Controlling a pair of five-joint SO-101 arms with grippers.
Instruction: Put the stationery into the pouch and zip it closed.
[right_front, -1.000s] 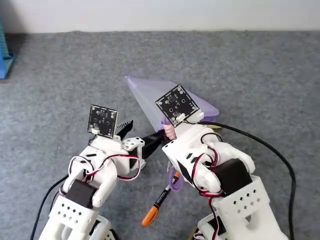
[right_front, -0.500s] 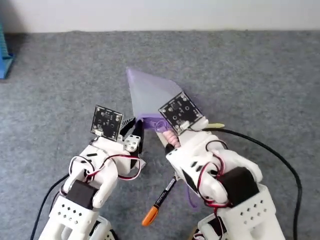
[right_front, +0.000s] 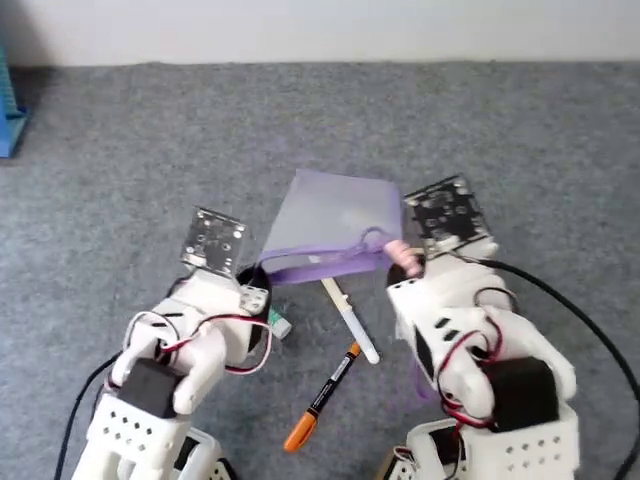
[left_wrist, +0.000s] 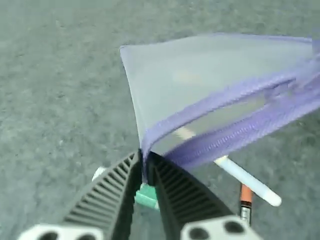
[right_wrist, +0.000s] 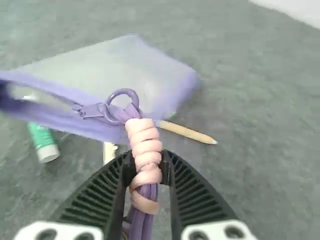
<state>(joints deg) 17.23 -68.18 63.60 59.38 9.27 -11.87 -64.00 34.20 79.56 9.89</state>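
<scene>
A translucent purple pouch (right_front: 335, 220) hangs stretched between both arms, its zip edge (left_wrist: 235, 120) facing them. My left gripper (left_wrist: 145, 160) is shut on the pouch's corner (right_front: 258, 275). My right gripper (right_wrist: 145, 159) is shut on the pink coiled strap (right_wrist: 144, 145) tied to the zip ring (right_wrist: 122, 102). On the carpet under the zip edge lie a white pen (right_front: 350, 322), an orange-capped marker (right_front: 320, 400) and a green glue stick (right_wrist: 42, 142). A wooden pencil (right_wrist: 185, 132) lies just beyond the pouch's end.
Grey carpet (right_front: 520, 150) covers the whole table. A blue object (right_front: 10, 110) sits at the far left edge. A black cable (right_front: 560, 310) trails off the right arm. Open carpet lies beyond the pouch and to both sides.
The right arm has swung right with the strap, turning the pouch from a point-up tilt to lie broadside between the grippers. The white pen and glue stick have come into view.
</scene>
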